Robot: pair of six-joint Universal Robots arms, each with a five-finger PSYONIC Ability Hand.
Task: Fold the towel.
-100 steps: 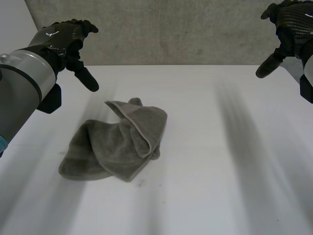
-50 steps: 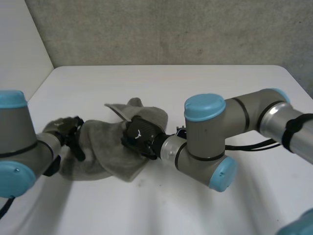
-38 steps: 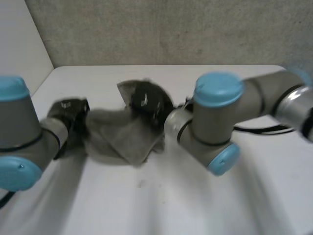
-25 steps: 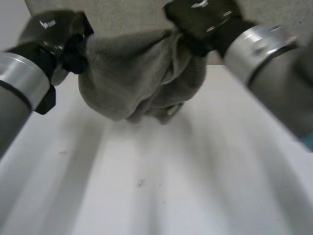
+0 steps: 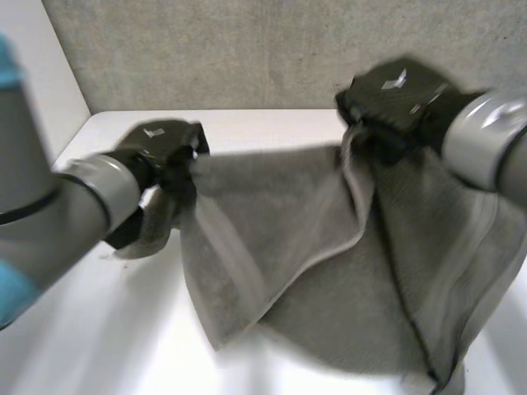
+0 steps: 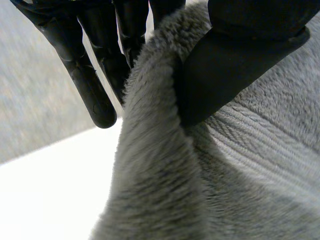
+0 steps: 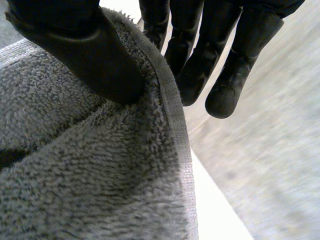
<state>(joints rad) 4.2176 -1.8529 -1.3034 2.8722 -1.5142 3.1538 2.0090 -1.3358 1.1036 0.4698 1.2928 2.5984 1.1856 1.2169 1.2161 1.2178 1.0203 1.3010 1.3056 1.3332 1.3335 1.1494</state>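
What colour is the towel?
The towel is plain grey; the head view shows it best.

Both arms are raised, the left hand (image 5: 160,146) and right hand (image 5: 395,97) each pinching the towel (image 5: 313,247) between thumb and fingers (image 6: 94,92).

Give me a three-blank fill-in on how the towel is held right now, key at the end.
1. The left hand and the right hand each pinch the towel between fingers and ____.
2. The towel hangs spread between them over the ____ table.
3. In the head view, the ____ hand sits higher.
Missing words: thumb; white; right.
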